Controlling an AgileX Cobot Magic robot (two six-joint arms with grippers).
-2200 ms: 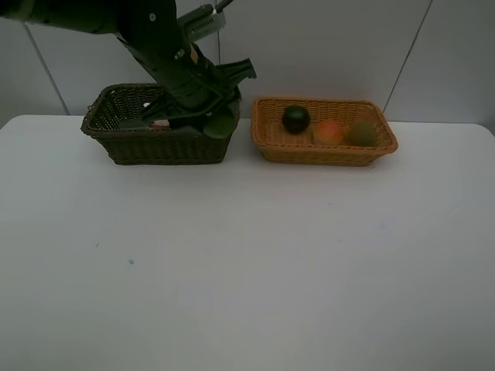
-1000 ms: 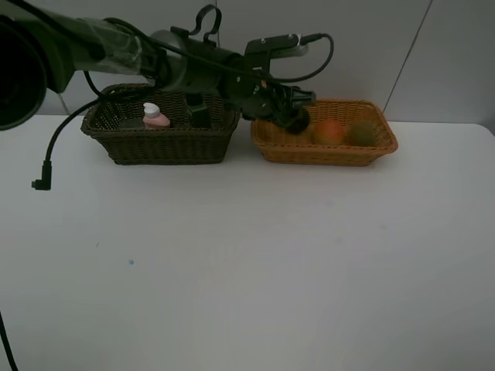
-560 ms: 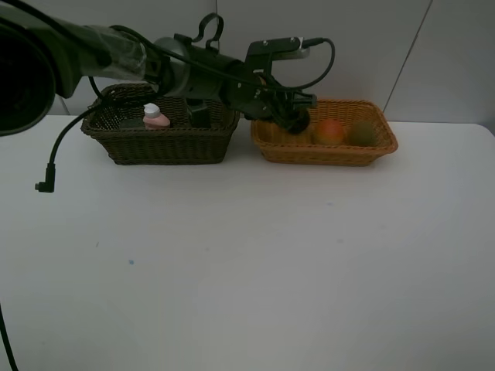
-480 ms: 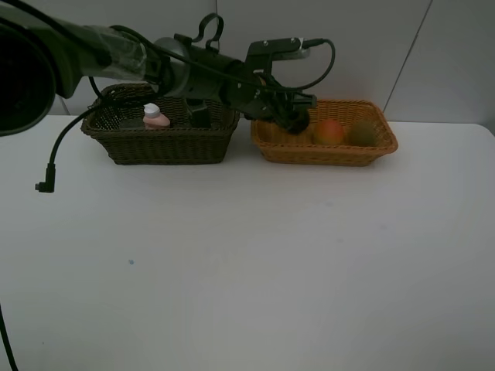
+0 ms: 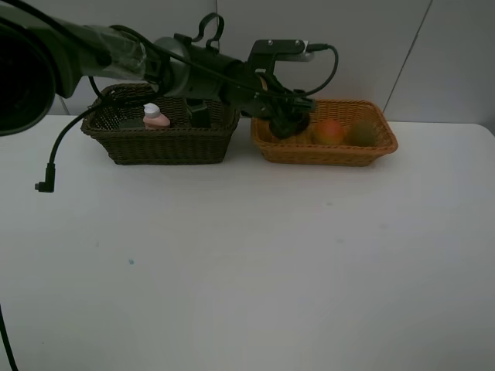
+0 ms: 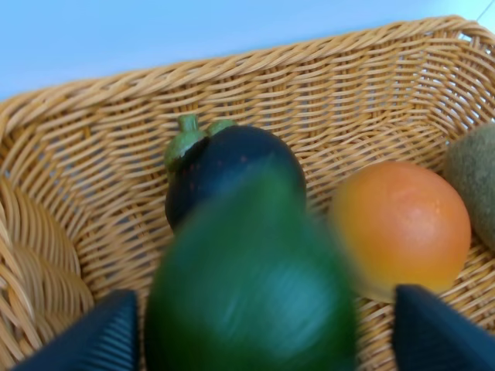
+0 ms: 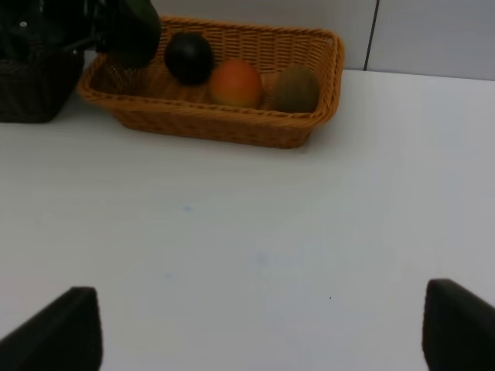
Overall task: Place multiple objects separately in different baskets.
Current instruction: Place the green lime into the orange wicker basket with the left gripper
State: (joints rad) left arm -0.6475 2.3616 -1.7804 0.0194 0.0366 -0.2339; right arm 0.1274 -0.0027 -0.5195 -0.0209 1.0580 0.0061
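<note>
My left gripper (image 5: 283, 117) reaches across into the left end of the light orange basket (image 5: 325, 158). In the left wrist view its fingers (image 6: 116, 336) stand wide apart, and the round green fruit (image 6: 247, 294) shows blurred between them, with a gap at one side. Behind the fruit lie the dark mangosteen (image 6: 232, 158), the orange-red peach (image 6: 402, 224) and the brown kiwi (image 6: 476, 185). The dark basket (image 5: 155, 147) holds the pink white-capped bottle (image 5: 155, 117) and a dark pump bottle (image 5: 199, 116). My right gripper (image 7: 263, 332) hangs open over bare table, well short of the orange basket (image 7: 232, 127).
Both baskets stand side by side at the table's far edge, against the white wall. A black cable (image 5: 48, 174) hangs from the left arm down to the table at the left.
The left gripper's jaws have spread and the green fruit has come loose between them. The arm has moved from over the dark basket to the orange basket's left end. The right arm has not moved.
</note>
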